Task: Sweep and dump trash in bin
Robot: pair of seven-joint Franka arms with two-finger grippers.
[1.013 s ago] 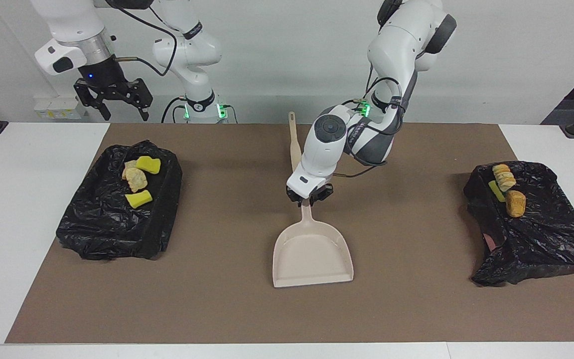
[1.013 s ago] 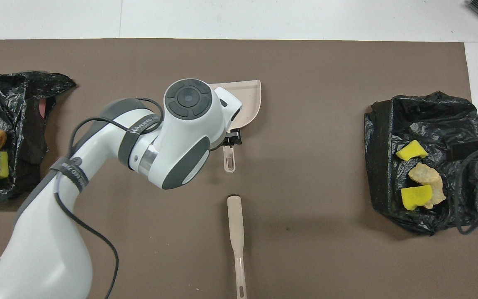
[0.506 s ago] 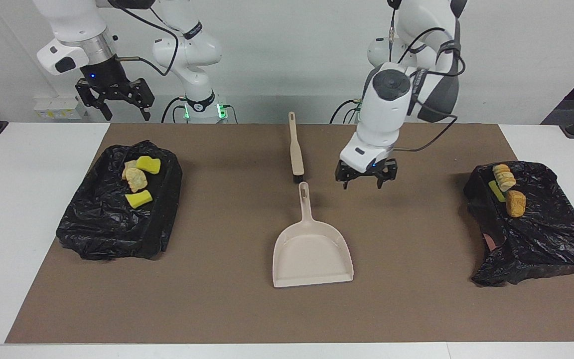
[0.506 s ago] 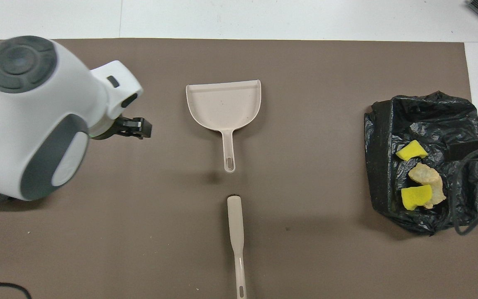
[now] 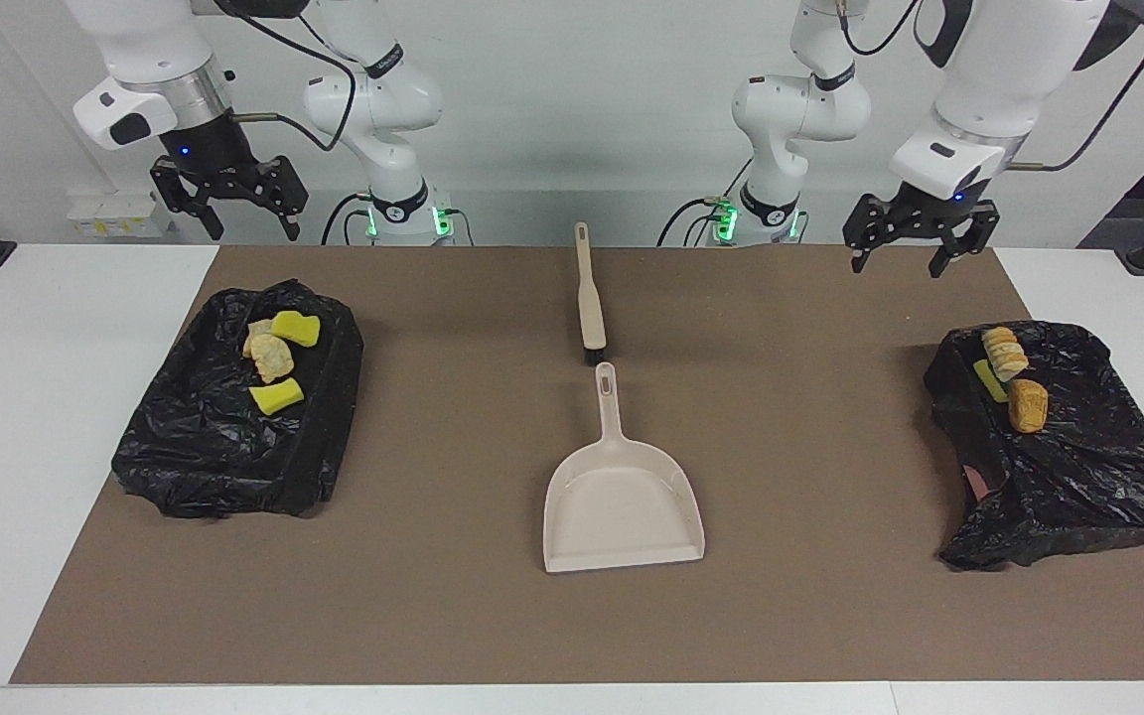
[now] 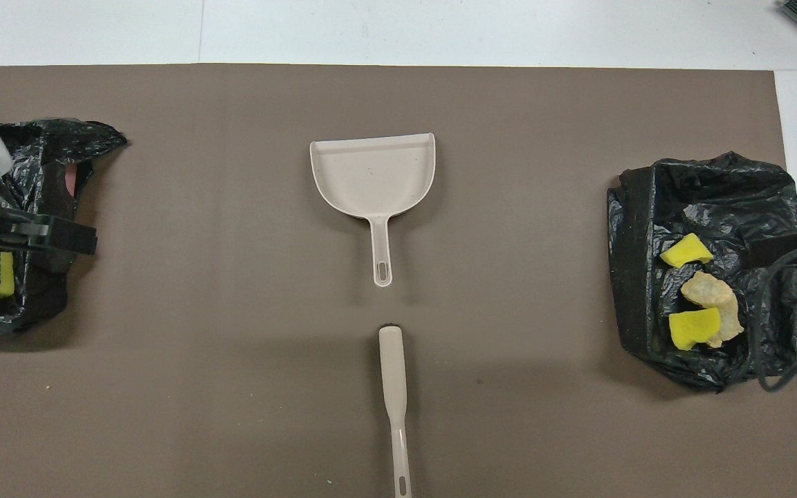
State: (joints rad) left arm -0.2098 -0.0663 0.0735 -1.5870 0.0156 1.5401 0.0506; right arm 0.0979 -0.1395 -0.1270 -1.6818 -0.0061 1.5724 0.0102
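Note:
The trash lies in two black bag-lined bins. The bin [image 5: 234, 437] at the right arm's end holds yellow wedges and beige chunks [image 5: 272, 359], also in the overhead view [image 6: 699, 304]. The bin [image 5: 1078, 477] at the left arm's end holds a ridged beige lump, a golden-brown chunk [image 5: 1027, 405] and a yellow sponge. My left gripper [image 5: 915, 258] is open and empty, raised near that bin. My right gripper [image 5: 249, 230] is open and empty, raised by the other bin, where that arm waits.
A beige dustpan [image 5: 622, 506] lies flat mid-mat, its handle toward the robots. A beige brush [image 5: 589, 298] lies in line with it, nearer to the robots. Both show in the overhead view, the dustpan [image 6: 374, 173] and the brush [image 6: 394, 387]. A brown mat [image 5: 810, 616] covers the table.
My left gripper let go of the dustpan handle, rose and swung to the left arm's end of the table. The dustpan stays flat. The right arm has barely moved.

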